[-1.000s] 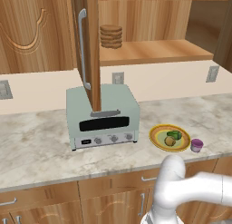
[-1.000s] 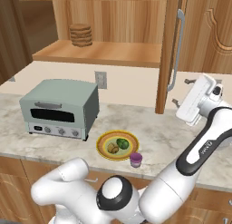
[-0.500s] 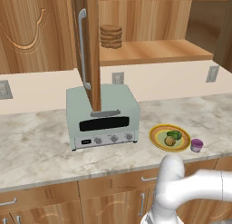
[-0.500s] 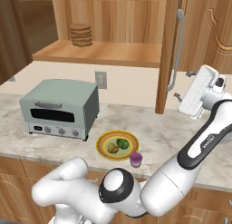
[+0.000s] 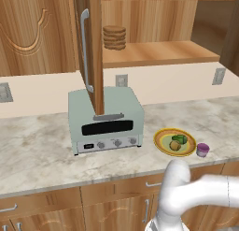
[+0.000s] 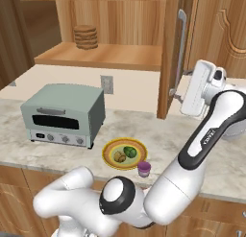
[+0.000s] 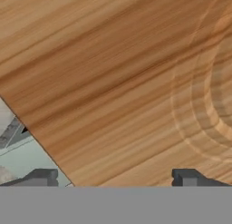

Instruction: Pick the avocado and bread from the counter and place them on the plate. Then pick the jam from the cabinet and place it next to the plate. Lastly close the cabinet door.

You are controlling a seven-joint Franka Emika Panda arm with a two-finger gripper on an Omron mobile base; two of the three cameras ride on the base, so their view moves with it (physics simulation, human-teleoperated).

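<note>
The yellow plate (image 5: 159,140) (image 6: 108,152) lies on the counter (image 5: 37,150) (image 6: 226,164). On it sit the dark green avocado (image 5: 181,139) (image 6: 129,151) and the tan bread (image 5: 175,145) (image 6: 120,157). Close beside the plate stands the purple jam (image 5: 202,149) (image 6: 143,169). The cabinet door (image 5: 95,52) (image 6: 172,53) stands swung out, edge-on, over the counter, its silver handle (image 6: 180,44) facing right. My gripper (image 6: 175,94) (image 7: 115,177) is open and empty, right at the door's outer face near its lower end. The door's carved wood (image 7: 136,82) looms close ahead.
A pale green toaster oven (image 5: 105,120) (image 6: 62,113) stands on the counter left of the plate, under the door. A stack of flat brown discs (image 5: 114,37) (image 6: 85,37) sits on the cabinet shelf (image 5: 158,52) (image 6: 105,56). Wooden drawers run below the counter.
My hand has moved up and to the left, closer to the door's outer face. The jaws stay open. Plate, food and jam have not moved, but the door has swung slightly to the left.
</note>
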